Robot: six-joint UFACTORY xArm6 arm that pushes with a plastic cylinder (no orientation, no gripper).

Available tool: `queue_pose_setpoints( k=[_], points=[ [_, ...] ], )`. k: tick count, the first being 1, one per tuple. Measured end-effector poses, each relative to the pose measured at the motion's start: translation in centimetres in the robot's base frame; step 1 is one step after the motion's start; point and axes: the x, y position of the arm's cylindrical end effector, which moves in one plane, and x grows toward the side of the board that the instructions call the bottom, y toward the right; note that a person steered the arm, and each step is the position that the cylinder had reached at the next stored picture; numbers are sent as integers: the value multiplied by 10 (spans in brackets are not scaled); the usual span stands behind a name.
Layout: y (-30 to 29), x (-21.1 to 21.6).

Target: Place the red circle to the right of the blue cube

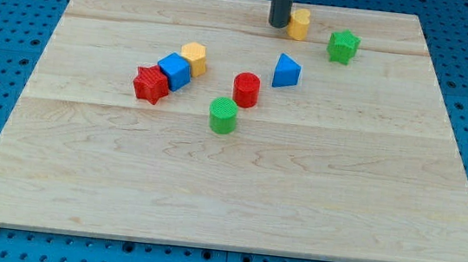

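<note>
The red circle [246, 90] stands near the board's middle, to the right of the blue cube [174, 71] with a gap between them. The blue cube sits between a red star [150, 85] on its lower left and a yellow hexagon [194, 58] on its upper right, touching both. My tip [279, 24] is at the view's top, right beside the left side of a yellow block [299, 23], well above and right of the red circle.
A green cylinder [223, 115] stands just below and left of the red circle. A blue triangle [285, 71] lies to its upper right. A green star [343, 46] sits at the top right. The wooden board [228, 191] lies on a blue pegboard.
</note>
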Motion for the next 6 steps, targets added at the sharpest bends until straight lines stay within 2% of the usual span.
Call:
queue_pose_setpoints(
  k=[1, 2, 3, 5, 6],
  points=[
    [47, 1],
    [70, 1],
    [67, 18],
    [48, 116],
    [73, 125]
  ],
)
